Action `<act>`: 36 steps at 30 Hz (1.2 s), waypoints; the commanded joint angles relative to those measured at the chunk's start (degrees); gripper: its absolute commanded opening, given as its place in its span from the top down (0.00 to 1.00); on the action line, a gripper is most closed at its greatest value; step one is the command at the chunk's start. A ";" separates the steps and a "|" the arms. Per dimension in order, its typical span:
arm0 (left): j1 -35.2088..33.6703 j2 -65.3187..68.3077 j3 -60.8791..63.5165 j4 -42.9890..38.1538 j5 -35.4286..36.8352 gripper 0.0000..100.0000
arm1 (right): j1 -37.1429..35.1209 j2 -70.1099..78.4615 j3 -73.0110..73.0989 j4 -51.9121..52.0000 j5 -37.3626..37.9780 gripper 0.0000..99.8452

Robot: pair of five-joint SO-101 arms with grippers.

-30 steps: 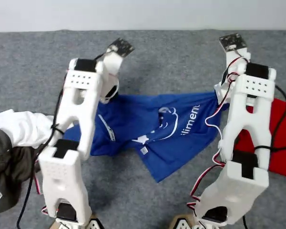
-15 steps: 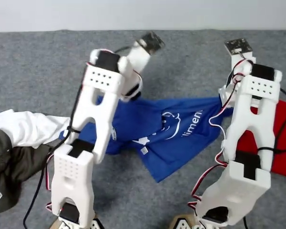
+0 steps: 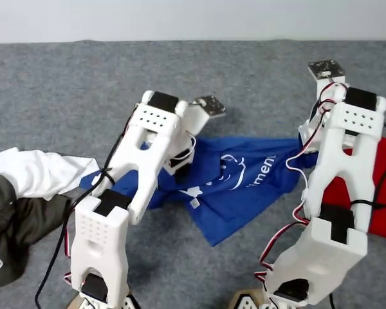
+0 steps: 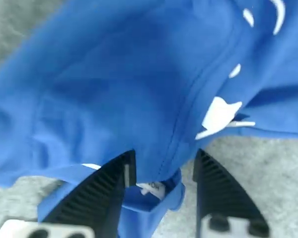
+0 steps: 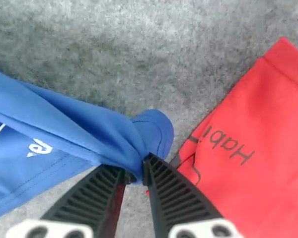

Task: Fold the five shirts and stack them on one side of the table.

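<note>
A blue shirt point(image 3: 241, 177) with white print lies mid-table, partly bunched. My left gripper point(image 4: 161, 168) is over the shirt's left part and is open around a raised fold of blue cloth point(image 4: 139, 99), beside a seam and a white label point(image 4: 150, 188); in the high view it sits at the shirt's upper left point(image 3: 180, 154). My right gripper point(image 5: 136, 171) pinches the shirt's right corner point(image 5: 149, 129), lifted off the table; from above it is at the shirt's right end point(image 3: 307, 145). A red shirt point(image 3: 379, 187) lies flat just right of it point(image 5: 248, 139).
A white shirt point(image 3: 32, 174) and a dark garment point(image 3: 9, 225) are heaped at the left edge. Grey carpet-like tabletop point(image 3: 64, 84) stretches open along the far side and in front of the blue shirt point(image 3: 199, 270).
My left arm has swung right and nearer over the blue shirt. The right arm drifted slightly right with its corner.
</note>
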 commanded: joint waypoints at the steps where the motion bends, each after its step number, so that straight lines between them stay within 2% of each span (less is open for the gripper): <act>1: 0.35 -3.25 1.80 -1.49 -2.55 0.80 | -1.27 -0.75 -3.69 2.24 -0.53 0.99; 10: -1.49 -1.67 3.56 -8.44 -2.81 0.80 | -1.80 -0.75 -3.69 2.33 -0.70 0.99; 16: -1.58 5.80 3.21 -8.35 -2.73 0.80 | -1.54 -0.75 -3.78 3.03 -0.70 0.99; 20: -1.67 4.75 0.75 -6.86 -2.55 0.80 | -1.71 -0.75 -3.78 3.91 -0.70 0.99; 30: -1.41 1.85 -0.75 -6.68 -2.81 0.98 | -1.71 -1.54 -3.78 4.62 -0.70 0.99; 36: -1.41 1.76 -8.57 -0.44 -2.55 0.99 | -1.89 -5.67 -3.78 4.79 -0.53 0.99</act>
